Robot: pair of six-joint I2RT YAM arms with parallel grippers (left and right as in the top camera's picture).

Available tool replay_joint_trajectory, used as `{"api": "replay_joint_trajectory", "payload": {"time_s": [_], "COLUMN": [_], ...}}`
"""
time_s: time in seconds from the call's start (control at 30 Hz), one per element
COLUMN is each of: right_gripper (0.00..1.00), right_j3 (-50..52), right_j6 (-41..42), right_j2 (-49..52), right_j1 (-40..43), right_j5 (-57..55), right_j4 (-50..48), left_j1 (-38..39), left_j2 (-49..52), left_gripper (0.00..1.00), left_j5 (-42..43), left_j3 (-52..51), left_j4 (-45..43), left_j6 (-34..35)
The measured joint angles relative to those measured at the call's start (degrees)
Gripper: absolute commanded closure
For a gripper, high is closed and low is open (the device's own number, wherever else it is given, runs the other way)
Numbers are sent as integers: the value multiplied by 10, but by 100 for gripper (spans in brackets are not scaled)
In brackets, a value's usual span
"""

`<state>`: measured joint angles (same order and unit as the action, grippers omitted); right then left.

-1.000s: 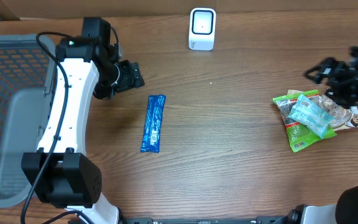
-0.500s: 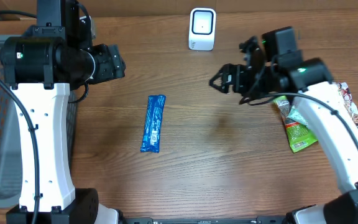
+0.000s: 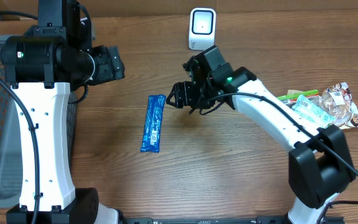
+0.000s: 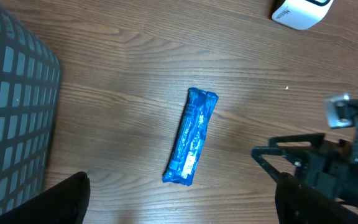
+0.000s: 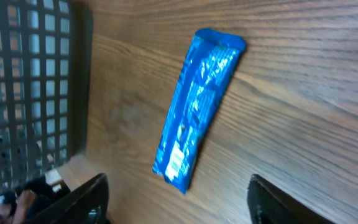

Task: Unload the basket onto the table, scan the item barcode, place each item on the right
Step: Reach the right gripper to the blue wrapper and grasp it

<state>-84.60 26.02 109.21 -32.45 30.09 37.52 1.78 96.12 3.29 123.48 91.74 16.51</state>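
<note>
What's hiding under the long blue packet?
The blue packet lies flat on the wooden table, and nothing pokes out around its edges. Its underside is covered, so what's printed there can't be seen.

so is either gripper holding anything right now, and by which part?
Nothing is held. The left gripper and right gripper are both open and empty; the blue packet lies flat on the table, untouched.

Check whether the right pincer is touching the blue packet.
Apart. The right wrist view shows the blue packet lying well clear of both fingers; overhead, the right pincer sits beside it with a gap.
</note>
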Motion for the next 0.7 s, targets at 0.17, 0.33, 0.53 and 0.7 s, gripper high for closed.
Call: {"api": "replay_joint_trajectory", "payload": {"time_s": [0.17, 0.33, 0.53, 0.7], "right_gripper": [39, 43, 47, 49], "right_j3": [0, 0, 0, 0], "right_j6": [32, 68, 97, 115], "right_j2": [43, 97, 139, 168], "right_j1": [-14, -27, -48, -65], "right_j5": [-9, -18, -32, -40], "right_j4": [-47, -102, -136, -172], "left_j1": [0, 1, 16, 23], "left_j2": [0, 7, 44, 62], "left_gripper": [18, 22, 23, 23], "left_j5": [-2, -1, -1, -2], "left_j3": [0, 0, 0, 0], "left_j4": [0, 3, 8, 9], "left_j6": [14, 23, 30, 30]}}
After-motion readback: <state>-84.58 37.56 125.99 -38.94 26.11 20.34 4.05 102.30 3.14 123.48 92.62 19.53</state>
